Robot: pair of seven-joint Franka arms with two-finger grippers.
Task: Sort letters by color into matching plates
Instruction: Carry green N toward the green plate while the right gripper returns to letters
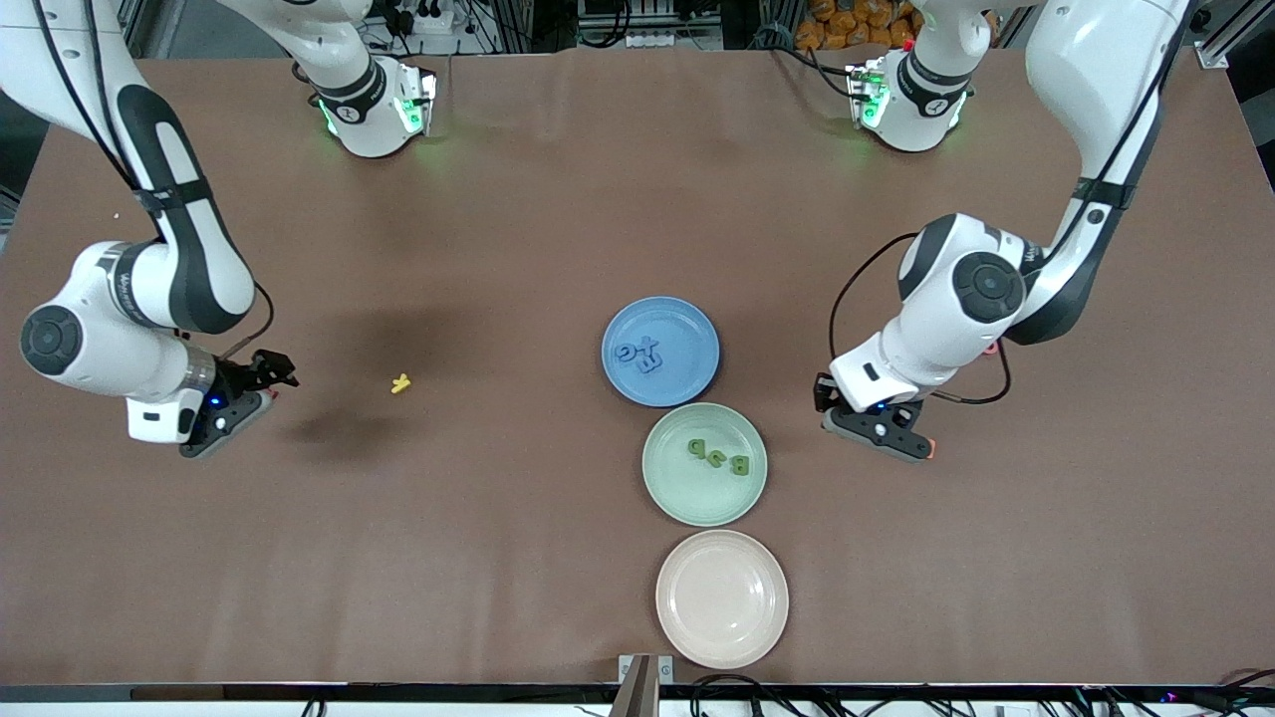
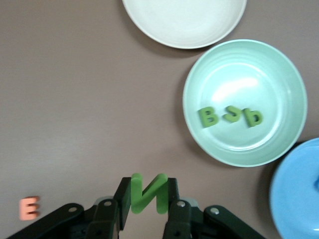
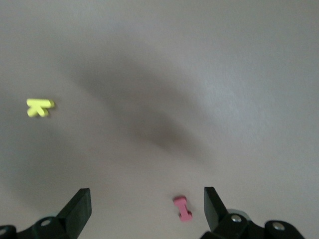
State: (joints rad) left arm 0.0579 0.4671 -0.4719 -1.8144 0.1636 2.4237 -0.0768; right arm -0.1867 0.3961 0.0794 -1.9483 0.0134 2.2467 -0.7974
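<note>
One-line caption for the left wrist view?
Left gripper pinches a green letter N above the table, beside the mint green plate holding three green letters.

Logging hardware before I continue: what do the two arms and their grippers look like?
Both arms are glossy white with black joint bands and black cables looping by the wrists; their bases glow green. The left gripper is black, the right gripper black with a small blue light. Fingers are matte black.

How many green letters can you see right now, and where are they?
4. Three lie in the green plate: a B, a small curved one and a b. The fourth, an N, is pinched in the left gripper. Others may be hidden.
</note>
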